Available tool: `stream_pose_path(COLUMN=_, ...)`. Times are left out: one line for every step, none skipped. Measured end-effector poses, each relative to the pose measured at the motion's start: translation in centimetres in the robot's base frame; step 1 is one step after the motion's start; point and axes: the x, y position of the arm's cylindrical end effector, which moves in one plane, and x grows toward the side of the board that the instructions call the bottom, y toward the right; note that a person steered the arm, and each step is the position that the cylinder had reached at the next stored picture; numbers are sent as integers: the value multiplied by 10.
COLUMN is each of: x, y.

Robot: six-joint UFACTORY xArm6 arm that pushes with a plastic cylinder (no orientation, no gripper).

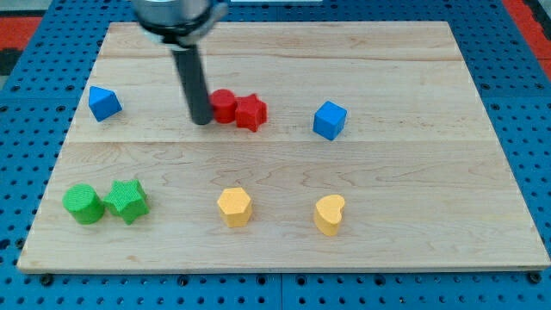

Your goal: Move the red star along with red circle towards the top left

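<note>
The red circle (pixel 224 105) and the red star (pixel 251 112) sit touching each other near the middle of the wooden board's upper half, the star on the circle's right. My tip (pixel 201 120) stands just to the left of the red circle, touching it or nearly so. The dark rod rises from the tip up to the arm at the view's top.
A blue block (pixel 104 102) lies at the view's left and a blue cube (pixel 330 120) to the right of the red star. A green circle (pixel 83 204) and green star (pixel 127 201) sit at bottom left. A yellow hexagon (pixel 234 207) and yellow heart (pixel 329 213) sit at the bottom middle.
</note>
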Motion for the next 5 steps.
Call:
stream_pose_path(x=39, y=20)
stream_pose_path(x=23, y=87)
stream_pose_path(x=2, y=103)
stream_pose_path(x=-4, y=78)
stream_pose_path(x=14, y=78)
